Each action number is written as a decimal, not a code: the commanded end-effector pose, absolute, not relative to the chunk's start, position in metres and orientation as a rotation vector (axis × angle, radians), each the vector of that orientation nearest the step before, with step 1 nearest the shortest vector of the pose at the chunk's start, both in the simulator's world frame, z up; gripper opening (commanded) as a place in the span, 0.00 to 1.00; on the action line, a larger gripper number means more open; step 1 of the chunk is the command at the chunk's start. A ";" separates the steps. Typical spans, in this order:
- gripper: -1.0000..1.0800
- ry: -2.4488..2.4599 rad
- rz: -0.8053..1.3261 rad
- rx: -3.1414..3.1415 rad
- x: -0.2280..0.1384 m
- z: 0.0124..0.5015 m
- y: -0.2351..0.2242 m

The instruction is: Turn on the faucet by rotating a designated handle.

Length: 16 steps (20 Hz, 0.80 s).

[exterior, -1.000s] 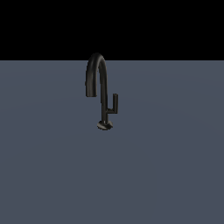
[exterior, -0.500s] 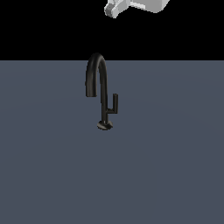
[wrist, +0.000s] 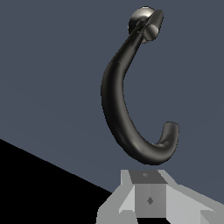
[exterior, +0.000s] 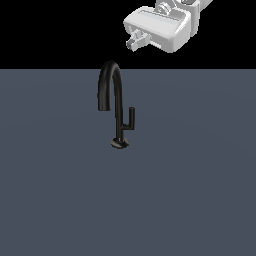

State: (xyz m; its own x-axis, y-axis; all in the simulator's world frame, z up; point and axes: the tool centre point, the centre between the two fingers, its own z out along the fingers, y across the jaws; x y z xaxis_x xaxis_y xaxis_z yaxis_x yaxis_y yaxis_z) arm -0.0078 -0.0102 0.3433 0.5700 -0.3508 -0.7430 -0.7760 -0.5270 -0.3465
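The gripper (exterior: 134, 43) hovers above the faucet (exterior: 114, 100), well clear of its handle (exterior: 131, 119). Its fingers' state cannot be told. Descending straight risks striking the spout.

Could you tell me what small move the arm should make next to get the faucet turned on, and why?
Probably lower the gripper toward the handle. In the exterior view it hangs above the faucet, touching nothing, and the handle stands upright on that view's right of the stem.
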 end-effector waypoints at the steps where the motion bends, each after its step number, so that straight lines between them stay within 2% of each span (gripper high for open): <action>1: 0.00 0.943 0.845 -2.036 0.005 0.328 -0.014; 16: 0.00 1.196 1.051 -1.441 0.063 0.214 -0.027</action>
State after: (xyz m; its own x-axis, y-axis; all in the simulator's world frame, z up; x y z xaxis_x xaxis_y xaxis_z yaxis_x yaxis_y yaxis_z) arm 0.0588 -0.0266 0.2262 0.1877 -0.1936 -0.9630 -0.9798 -0.1061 -0.1696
